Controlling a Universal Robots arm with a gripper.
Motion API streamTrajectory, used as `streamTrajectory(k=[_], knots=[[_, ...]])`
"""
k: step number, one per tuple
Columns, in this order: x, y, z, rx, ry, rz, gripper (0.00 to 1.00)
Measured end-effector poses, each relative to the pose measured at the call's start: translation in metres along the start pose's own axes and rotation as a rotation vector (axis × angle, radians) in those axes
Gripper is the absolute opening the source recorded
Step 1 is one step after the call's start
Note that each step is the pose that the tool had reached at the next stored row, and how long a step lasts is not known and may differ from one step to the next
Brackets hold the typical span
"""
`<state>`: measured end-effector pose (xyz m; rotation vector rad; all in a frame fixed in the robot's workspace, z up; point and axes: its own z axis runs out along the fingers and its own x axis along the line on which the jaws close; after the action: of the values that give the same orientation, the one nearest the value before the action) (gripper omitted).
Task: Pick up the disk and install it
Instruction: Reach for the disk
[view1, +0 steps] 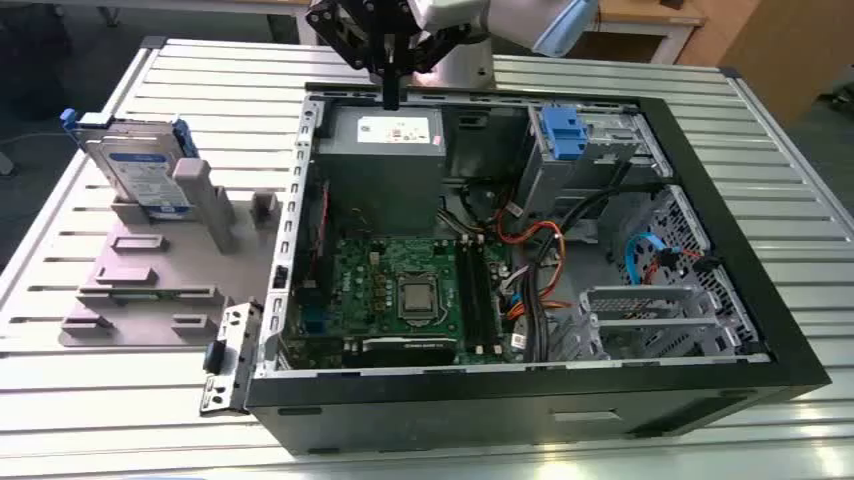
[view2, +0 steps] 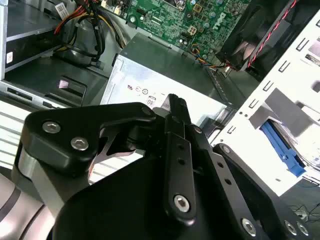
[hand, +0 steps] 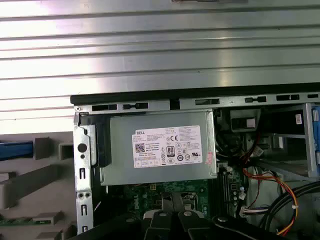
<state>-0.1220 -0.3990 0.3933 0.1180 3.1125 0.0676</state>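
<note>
Outside the computer case (view1: 534, 400), beyond its wall on the exterior view's left, the disk (view1: 140, 165) stands on edge in a grey holder stand (view1: 160, 290), well apart from the gripper (view1: 391, 98); that gripper hangs over the power supply (view1: 380, 140) at the case's far rim; its fingers (view1: 391, 85) look pressed together, gripping nothing, touching nothing.

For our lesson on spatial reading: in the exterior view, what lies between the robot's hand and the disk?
In the exterior view, the computer case's side wall and bare slatted table separate the hand from the disk.
</note>
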Motion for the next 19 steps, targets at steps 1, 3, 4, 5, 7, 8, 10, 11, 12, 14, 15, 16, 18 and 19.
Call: streamTrajectory(k=[1, 3, 4, 5, 7, 8, 10, 11, 12, 14, 15, 16, 18, 19], knots=[[0.0, 0.0, 0.0, 0.0, 0.0, 0.0, 0.11], [0.0, 0.0, 0.0, 0.0, 0.0, 0.0, 0.11], [0.0, 0.0, 0.0, 0.0, 0.0, 0.0, 0.11], [0.0, 0.0, 0.0, 0.0, 0.0, 0.0, 0.11], [0.0, 0.0, 0.0, 0.0, 0.0, 0.0, 0.11], [0.0001, 0.0, 0.0, 0.0, 0.0, 0.0, 0.11], [0.0007, 0.0, 0.0, 0.0001, 0.0, 0.0, 0.11], [0.0012, -0.0001, 0.0, 0.0, 0.0, 0.0, 0.11], [0.0017, -0.0001, 0.0, 0.0, -0.0001, 0.0, 0.11], [0.0033, -0.0003, -0.0001, 0.0, 0.0, 0.0, 0.11], [0.0044, -0.0003, -0.0002, 0.0001, 0.0, 0.0, 0.11], [0.0055, -0.0004, -0.0002, 0.0, 0.0, 0.0, 0.11], [0.0078, -0.0006, -0.0002, 0.0, 0.0, 0.0, 0.11], [0.009, -0.0007, -0.0003, 0.0, 0.0, 0.0, 0.11]])
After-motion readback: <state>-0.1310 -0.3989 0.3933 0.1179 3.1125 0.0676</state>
